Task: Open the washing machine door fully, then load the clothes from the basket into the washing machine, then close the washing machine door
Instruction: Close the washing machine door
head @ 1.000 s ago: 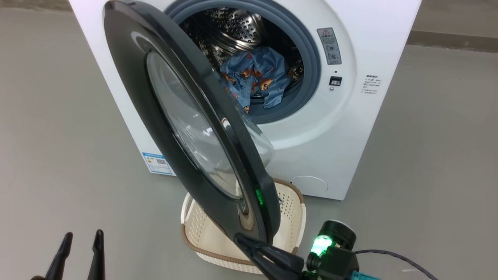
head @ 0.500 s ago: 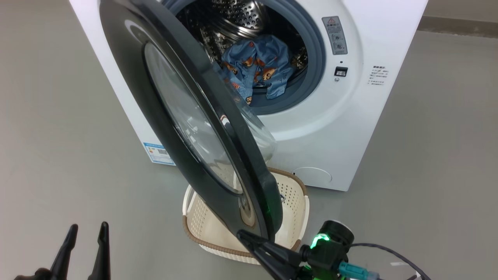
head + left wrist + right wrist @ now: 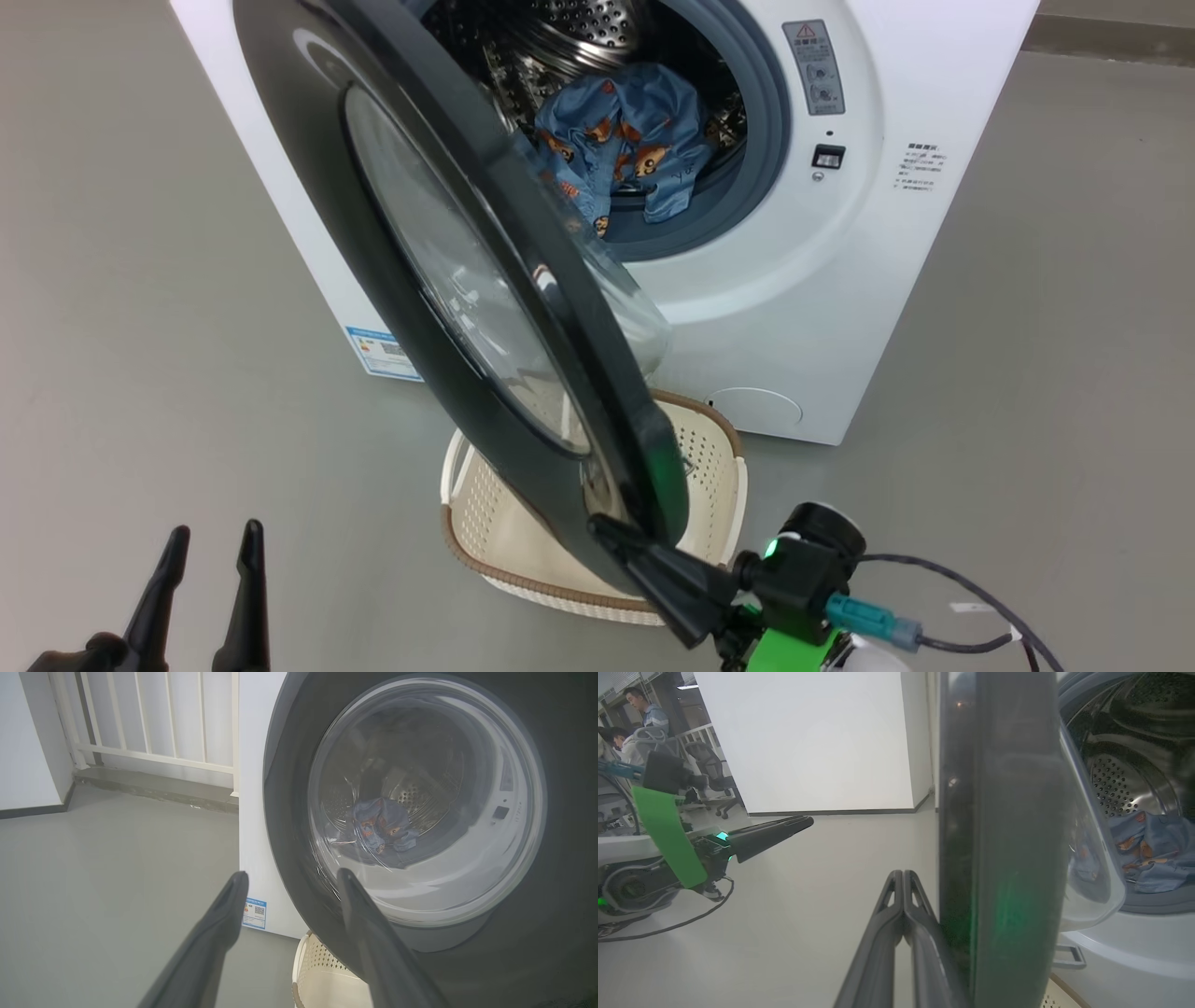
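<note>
Nearest, at the lower left of the head view, the left pincer (image 3: 215, 530) hangs over the grey floor (image 3: 140, 327) with its two fingers spread wide and nothing between them, well apart from the door (image 3: 308, 196). At the lower right, the right pincer (image 3: 602, 525) has its fingers pressed tight together and holds nothing. Its tip lies against the bottom of the door's black ring, on the outer face.

Just behind it the basket (image 3: 714, 471) sits on the floor in front of the washing machine (image 3: 840, 308), partly under the door's lower edge. The door stands part-way open, swung out from the left side of the machine, and its clear glass bowl faces the opening.

Further back, a small blue label (image 3: 378, 353) sits low on the machine's front. Inside the grey rubber seal (image 3: 770, 121), a light blue piece of clothes (image 3: 621, 140) with orange prints lies in the steel drum (image 3: 569, 28), one corner drooping over the seal's lower lip. In the left wrist view a white railing (image 3: 154, 718) stands behind the machine.
</note>
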